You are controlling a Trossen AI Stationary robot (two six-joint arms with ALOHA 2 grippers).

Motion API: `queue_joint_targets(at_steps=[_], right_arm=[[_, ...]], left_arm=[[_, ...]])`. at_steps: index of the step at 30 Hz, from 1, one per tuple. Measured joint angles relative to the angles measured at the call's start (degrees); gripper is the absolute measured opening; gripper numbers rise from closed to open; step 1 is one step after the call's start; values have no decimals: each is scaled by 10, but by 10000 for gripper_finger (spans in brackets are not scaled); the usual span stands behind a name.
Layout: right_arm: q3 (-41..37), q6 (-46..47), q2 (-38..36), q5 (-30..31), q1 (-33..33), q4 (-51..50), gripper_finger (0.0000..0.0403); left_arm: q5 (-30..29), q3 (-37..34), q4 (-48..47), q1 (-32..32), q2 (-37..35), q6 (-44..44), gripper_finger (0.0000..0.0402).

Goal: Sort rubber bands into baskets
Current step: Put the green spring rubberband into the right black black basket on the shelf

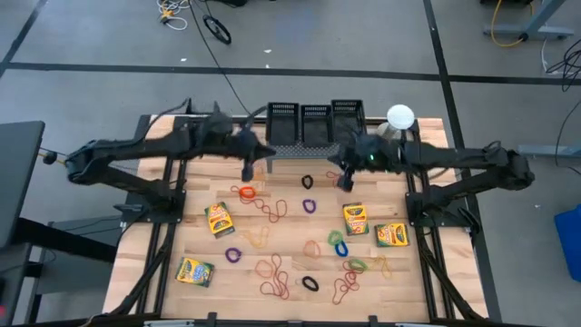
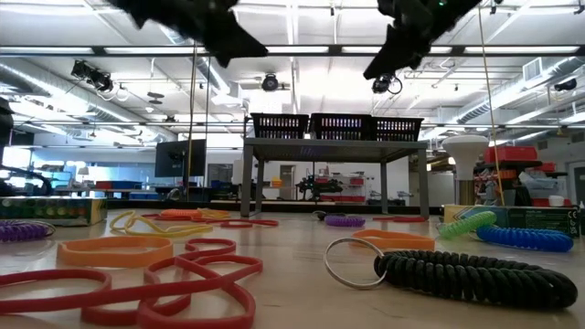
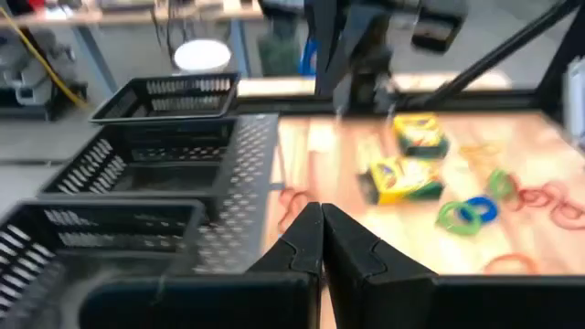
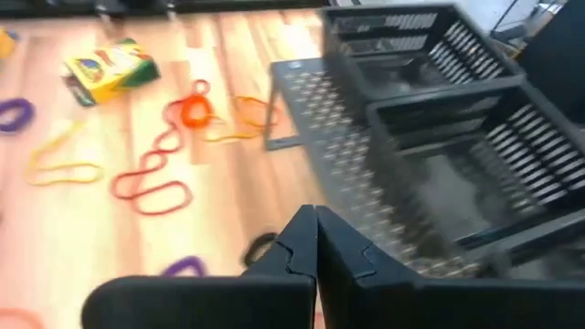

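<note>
Three black mesh baskets (image 1: pixel 315 123) stand in a row on a grey perforated stand (image 1: pixel 304 150) at the table's far edge. Rubber bands lie scattered flat on the wood: an orange one (image 1: pixel 247 193), a purple one (image 1: pixel 309 206), a black one (image 1: pixel 307 182) and red ones (image 2: pixel 174 274). My left gripper (image 1: pixel 247 173) hangs shut above the table, just near of the stand's left end. My right gripper (image 1: pixel 345 182) hangs shut near the stand's right end. In the wrist views the left fingers (image 3: pixel 320 228) and the right fingers (image 4: pixel 315 233) are closed with nothing between them.
Several yellow-green crayon boxes lie among the bands, one at the left (image 1: pixel 219 218), one at the near left (image 1: pixel 194 272) and two at the right (image 1: pixel 355 219) (image 1: pixel 391 235). A white round object (image 1: pixel 400 116) stands at the far right corner. A black coiled band (image 2: pixel 475 274) lies near the near edge.
</note>
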Motion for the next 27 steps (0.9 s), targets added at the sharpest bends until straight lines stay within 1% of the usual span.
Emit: queue_joint_targets(at_steps=[3,7,10,13,18,24,27], right_arm=[[-32,36,-4,24,39,16,1],[-53,83,11,52,93,19,5],[-55,114,36,62,133,29,9],[-55,135,72,61,169,42,12],[-55,187,136,53,206,56,32],[-52,236,192,17,240,78,82],[-27,242,219,17,251,65,105]], left_arm=[[-20,-101,113,-29,-52,-30,7],[-61,-214,217,-63,-104,-62,7],[-86,-280,274,-82,-128,-87,9],[-97,-331,322,-96,-142,-100,11],[-98,-365,347,-97,-145,-103,12],[-98,-367,349,-97,-139,-128,12],[-98,-367,351,-97,-139,-128,12]])
